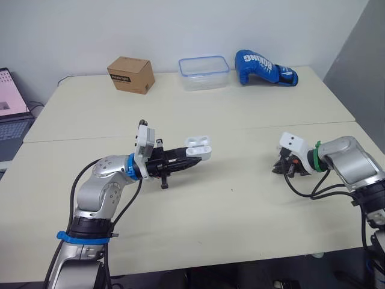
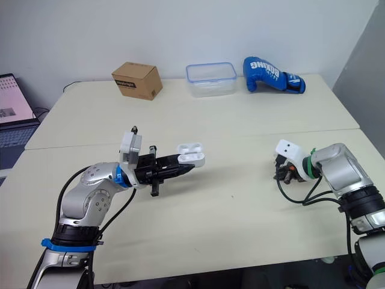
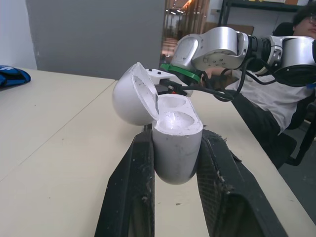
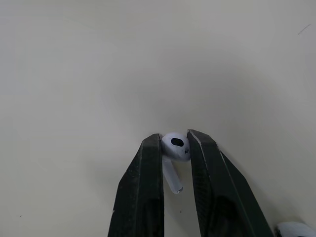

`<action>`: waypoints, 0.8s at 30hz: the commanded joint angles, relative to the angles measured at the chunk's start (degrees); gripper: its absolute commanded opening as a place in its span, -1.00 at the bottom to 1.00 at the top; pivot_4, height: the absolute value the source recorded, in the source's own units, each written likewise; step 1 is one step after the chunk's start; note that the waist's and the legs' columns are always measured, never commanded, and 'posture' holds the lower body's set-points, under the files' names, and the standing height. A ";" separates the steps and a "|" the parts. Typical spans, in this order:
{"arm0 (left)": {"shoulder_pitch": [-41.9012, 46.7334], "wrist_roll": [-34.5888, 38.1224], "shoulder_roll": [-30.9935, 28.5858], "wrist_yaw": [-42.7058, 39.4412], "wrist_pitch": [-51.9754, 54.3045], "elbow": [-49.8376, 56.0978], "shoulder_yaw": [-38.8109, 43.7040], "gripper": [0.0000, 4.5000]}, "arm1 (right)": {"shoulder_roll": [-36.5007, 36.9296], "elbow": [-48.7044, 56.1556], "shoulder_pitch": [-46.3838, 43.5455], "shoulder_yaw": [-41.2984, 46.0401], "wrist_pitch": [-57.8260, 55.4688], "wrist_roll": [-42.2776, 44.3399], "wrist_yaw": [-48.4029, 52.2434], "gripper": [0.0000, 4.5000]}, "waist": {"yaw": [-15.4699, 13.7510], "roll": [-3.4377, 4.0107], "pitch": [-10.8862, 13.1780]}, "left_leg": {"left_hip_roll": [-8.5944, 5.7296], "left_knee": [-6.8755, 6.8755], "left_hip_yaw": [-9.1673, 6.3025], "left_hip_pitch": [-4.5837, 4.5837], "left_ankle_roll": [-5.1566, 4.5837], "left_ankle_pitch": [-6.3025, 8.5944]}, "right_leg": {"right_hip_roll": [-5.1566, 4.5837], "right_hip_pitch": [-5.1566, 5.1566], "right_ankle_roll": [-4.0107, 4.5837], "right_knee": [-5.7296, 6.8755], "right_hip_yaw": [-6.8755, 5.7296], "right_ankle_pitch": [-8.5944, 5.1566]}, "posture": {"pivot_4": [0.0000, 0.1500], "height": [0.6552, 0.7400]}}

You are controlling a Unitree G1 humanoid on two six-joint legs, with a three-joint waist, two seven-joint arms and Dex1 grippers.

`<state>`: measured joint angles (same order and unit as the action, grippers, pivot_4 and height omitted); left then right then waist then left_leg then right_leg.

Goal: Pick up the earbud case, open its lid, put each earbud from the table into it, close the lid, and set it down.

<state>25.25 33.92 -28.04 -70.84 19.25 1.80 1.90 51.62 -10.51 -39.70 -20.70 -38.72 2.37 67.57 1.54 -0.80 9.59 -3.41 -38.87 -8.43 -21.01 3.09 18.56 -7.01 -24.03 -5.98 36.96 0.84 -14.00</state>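
L pincer (image 3: 177, 132): 1 open case (image 3: 174, 153); R pincer (image 4: 175, 136): 1 earbud (image 4: 176, 146).

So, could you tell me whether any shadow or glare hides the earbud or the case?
Right wrist view: the earbud in the right pincer is evenly lit, with a soft shadow beneath it; left wrist view: a bright sheen inside the open earbud case, nothing hidden; eye views: even light.

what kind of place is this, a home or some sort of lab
Probably an office or lab workspace rather than a home: plain pale tables pushed together, an open laptop at one edge, and a seated person with dark shelving behind.
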 commanded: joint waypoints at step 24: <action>-0.29 -0.17 -0.36 -1.47 -3.22 0.56 -0.20 -0.66 | 7.10 17.59 6.91 -4.74 12.63 -7.88 11.58 -0.83 | 0.10 0.00 0.00 | 0.02 0.00 0.05 0.02 0.00 0.00 | 0.00 0.00 0.00 0.03 0.02 0.00 | 1.00 0.78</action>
<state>24.91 33.60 -27.99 -71.99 16.99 1.62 1.50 58.89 7.14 -32.65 -25.81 -26.68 -4.82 79.16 1.64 -0.80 9.59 -3.39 -38.87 -8.38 -20.97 3.09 18.56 -7.01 -24.02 -5.98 36.98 0.86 -14.00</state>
